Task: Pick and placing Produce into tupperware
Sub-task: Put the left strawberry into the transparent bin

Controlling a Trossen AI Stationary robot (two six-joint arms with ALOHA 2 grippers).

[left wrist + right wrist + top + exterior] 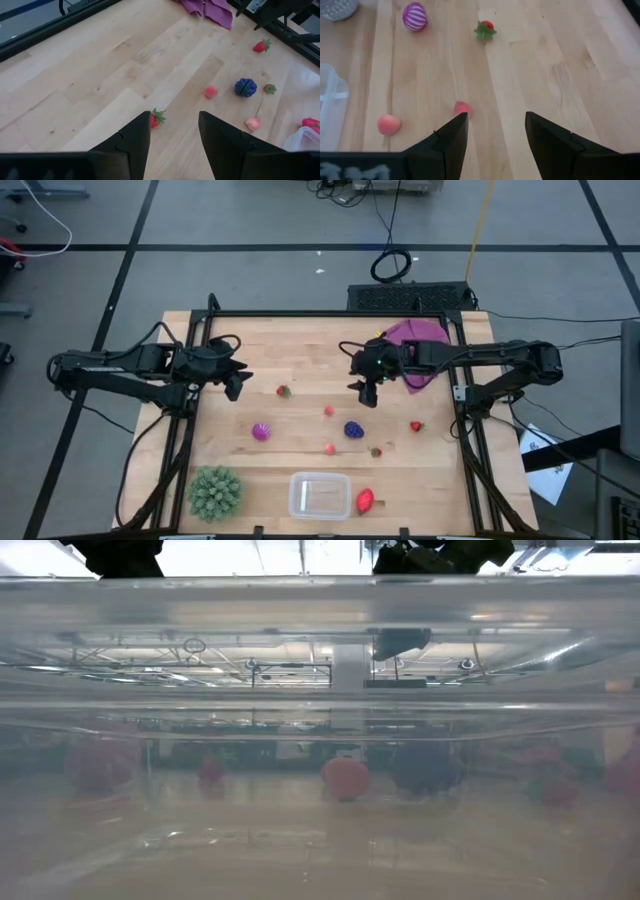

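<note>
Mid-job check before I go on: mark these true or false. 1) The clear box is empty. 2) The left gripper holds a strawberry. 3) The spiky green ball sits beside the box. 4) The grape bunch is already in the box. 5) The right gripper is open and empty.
1) True: the clear box holds nothing.
2) False: the left gripper is open and empty; a strawberry lies on the table beyond it.
3) True: the spiky green ball sits beside the box.
4) False: the grape bunch lies on the table.
5) True: the right gripper holds nothing.
</note>
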